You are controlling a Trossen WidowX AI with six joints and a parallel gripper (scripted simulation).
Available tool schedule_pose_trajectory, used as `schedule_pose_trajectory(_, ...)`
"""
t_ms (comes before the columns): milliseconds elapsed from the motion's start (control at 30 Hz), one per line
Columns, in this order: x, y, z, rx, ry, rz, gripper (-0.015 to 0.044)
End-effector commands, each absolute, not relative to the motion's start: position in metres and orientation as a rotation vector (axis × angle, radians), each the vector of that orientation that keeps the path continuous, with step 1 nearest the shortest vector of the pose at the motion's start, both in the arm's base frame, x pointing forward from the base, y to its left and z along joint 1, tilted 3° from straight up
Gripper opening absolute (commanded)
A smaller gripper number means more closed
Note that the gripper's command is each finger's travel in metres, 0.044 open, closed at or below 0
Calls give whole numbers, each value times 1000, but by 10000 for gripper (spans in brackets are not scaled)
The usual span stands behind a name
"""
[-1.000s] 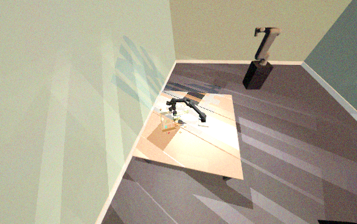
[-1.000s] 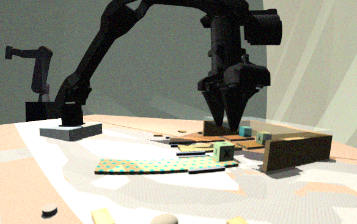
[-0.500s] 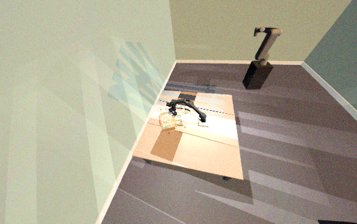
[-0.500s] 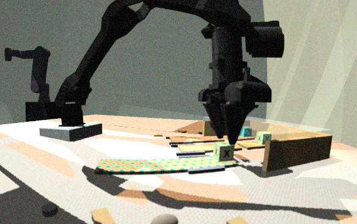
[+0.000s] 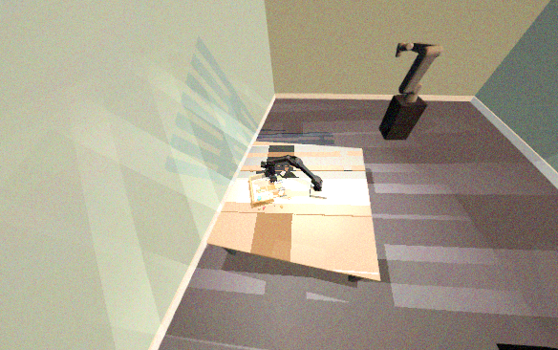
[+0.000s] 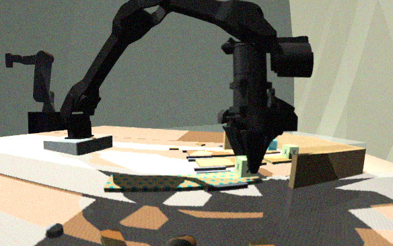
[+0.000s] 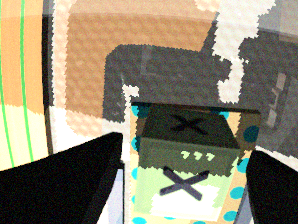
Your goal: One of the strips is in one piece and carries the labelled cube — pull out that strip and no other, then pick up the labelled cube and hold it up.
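Sunlit tabletop, X-marked cube within the tool's open span.

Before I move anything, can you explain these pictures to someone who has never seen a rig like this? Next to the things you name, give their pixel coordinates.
The machine is one black jointed arm (image 5: 304, 168) (image 6: 101, 64) on a table (image 5: 330, 239), ending in a two-fingered gripper (image 5: 273, 180) (image 6: 253, 171) (image 7: 186, 153). Another arm (image 5: 416, 72) (image 6: 43, 77) stands in the background.

The top view looks down on the room, the exterior view looks across the table, and the wrist view looks past the fingers.

A dotted strip (image 6: 151, 183) (image 7: 238, 177) lies on the table, carrying a green cube (image 6: 240, 166) (image 7: 170, 156) marked X. Beyond are plainer strips, a blue cube (image 6: 273, 145) and a wooden wall (image 6: 330, 168).

Nothing is held: the fingers stand open, one on either side of the green cube.
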State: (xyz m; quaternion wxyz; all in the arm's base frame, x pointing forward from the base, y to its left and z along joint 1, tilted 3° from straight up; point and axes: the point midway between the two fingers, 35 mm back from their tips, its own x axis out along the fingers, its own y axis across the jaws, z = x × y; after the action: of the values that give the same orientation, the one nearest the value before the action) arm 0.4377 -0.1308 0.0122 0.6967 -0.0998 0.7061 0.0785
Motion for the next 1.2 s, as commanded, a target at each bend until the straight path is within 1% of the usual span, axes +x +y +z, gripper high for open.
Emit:
schedule_pose_trajectory(0,436,-130,6,-217,1583,182,250)
schedule_pose_trajectory(200,436,-130,6,-217,1583,182,250)
schedule_pose_trajectory(300,437,-131,9,-221,1580,177,171)
schedule_pose_trajectory(600,437,-131,9,-221,1580,177,111)
schedule_pose_trajectory(733,435,-130,11,-221,1580,177,6)
schedule_pose_trajectory(1167,393,-116,43,-217,1585,182,0)
